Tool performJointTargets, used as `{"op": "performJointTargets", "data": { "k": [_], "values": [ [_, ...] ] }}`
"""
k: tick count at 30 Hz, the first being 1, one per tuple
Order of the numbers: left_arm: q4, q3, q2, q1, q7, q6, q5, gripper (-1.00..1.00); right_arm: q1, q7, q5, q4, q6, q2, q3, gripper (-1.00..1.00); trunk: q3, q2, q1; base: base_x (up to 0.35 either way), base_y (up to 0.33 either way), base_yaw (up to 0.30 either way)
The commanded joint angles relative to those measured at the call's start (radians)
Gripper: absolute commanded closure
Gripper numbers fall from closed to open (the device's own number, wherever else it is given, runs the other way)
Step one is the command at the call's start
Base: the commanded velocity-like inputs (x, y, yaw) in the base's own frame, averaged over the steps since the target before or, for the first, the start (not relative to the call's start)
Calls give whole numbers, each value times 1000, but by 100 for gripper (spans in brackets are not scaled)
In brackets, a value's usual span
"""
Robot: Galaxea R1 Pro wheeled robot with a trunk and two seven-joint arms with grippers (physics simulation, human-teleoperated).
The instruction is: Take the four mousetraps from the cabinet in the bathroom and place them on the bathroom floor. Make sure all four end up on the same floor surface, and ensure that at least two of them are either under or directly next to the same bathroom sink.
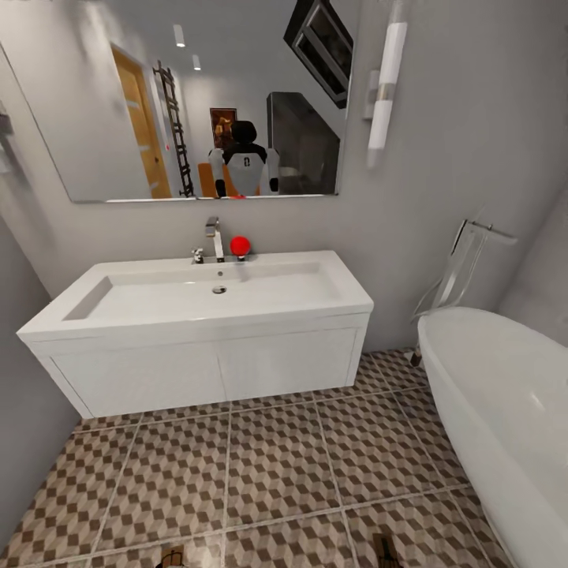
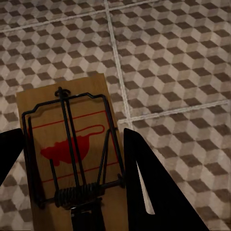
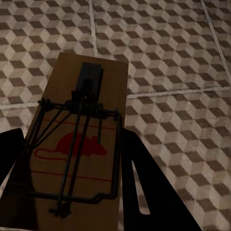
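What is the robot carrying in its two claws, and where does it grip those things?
Each claw holds a mousetrap by its long side edges: the left gripper one mousetrap, the right gripper another mousetrap.

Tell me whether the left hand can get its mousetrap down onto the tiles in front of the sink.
Probably yes. The left hand grips a mousetrap above the bare tiled floor, and nothing lies between it and the floor in front of the sink.

We are in a home bathroom: a white wall-hung sink [image 1: 197, 304] under a wide mirror [image 1: 197, 102], a white bathtub [image 1: 505, 410] beside it, and cube-patterned floor tiles [image 1: 276, 473].
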Motion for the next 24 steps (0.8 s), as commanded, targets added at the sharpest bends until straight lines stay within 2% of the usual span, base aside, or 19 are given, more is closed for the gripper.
{"op": "performJointTargets", "data": {
  "k": [1,24],
  "values": [
    [4,-4,0,-2,10,-5,-10,100,-1,-7,2,1,-3,0,3,100,-1,-1,-1,-162,0,0],
    [4,-4,0,-2,10,-5,-10,100,-1,-3,2,1,-4,0,3,100,-1,-1,-1,-15,0,0]
  ]
}}
